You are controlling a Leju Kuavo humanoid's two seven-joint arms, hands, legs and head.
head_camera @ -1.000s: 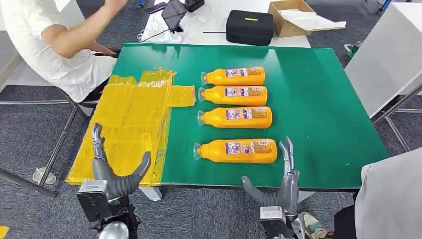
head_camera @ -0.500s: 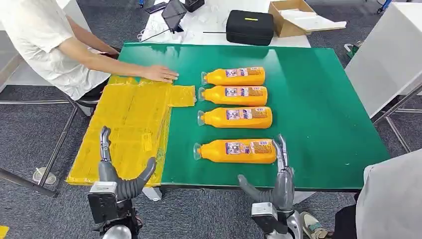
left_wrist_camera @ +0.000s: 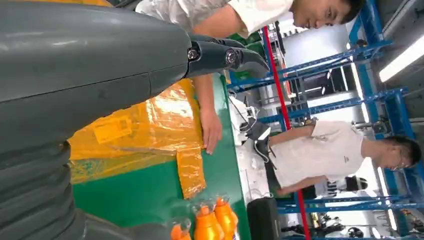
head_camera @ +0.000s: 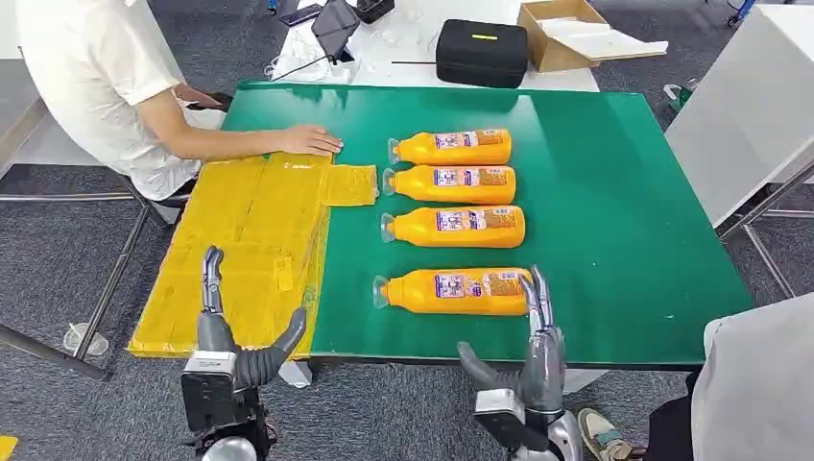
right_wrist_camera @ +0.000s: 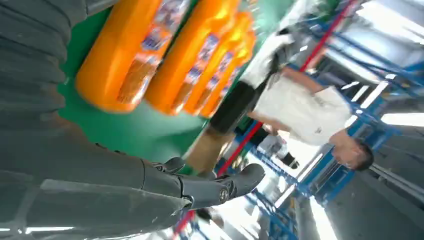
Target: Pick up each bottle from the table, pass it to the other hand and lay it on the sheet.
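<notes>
With the right hand point(head_camera: 533, 360) spread empty just near the nearest bottle point(head_camera: 456, 291), a clumsy reach could roll it away toward the other bottles, while a person's hand point(head_camera: 312, 141) rests on the sheet.

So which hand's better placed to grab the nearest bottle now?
Right, probably. The right hand is open and held up near the nearest bottle, while the left hand sits off by the yellow sheet, ready to receive.

place: lab/workshop | cues: blue metal racks point(left_wrist_camera: 350, 100), green work table point(head_camera: 595, 192), grey carpet point(head_camera: 58, 269)
</notes>
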